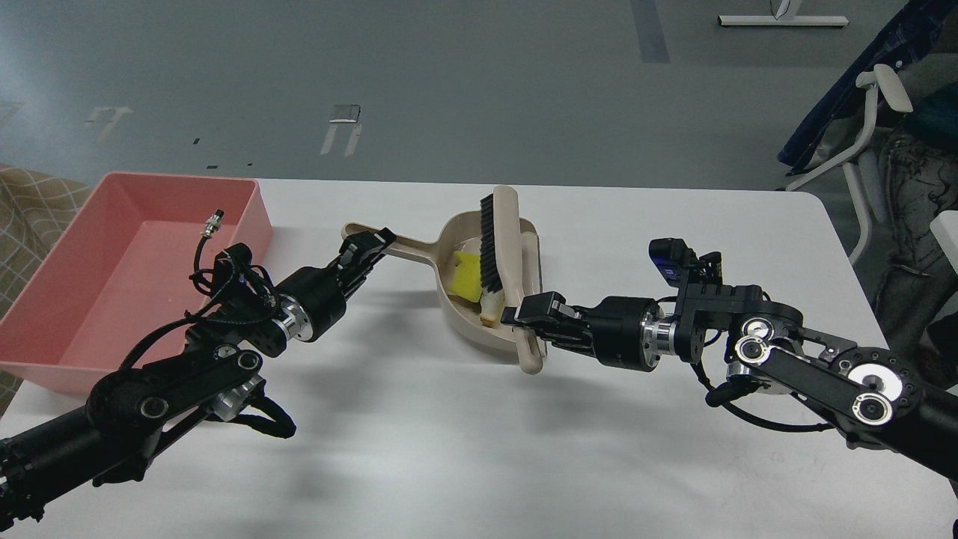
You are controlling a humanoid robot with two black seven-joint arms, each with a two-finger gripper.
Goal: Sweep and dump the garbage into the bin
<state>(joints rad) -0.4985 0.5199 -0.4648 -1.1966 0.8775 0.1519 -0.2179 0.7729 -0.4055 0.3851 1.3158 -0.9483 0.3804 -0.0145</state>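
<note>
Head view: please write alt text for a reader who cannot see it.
The right gripper holds a beige brush over a beige dustpan containing a yellow sponge piece and bread slice. The left gripper grips the dustpan's handle; a pink bin sits left on the white table.

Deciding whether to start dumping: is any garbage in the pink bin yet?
No. The bin is bare inside; the sponge piece lies in the dustpan.
</note>
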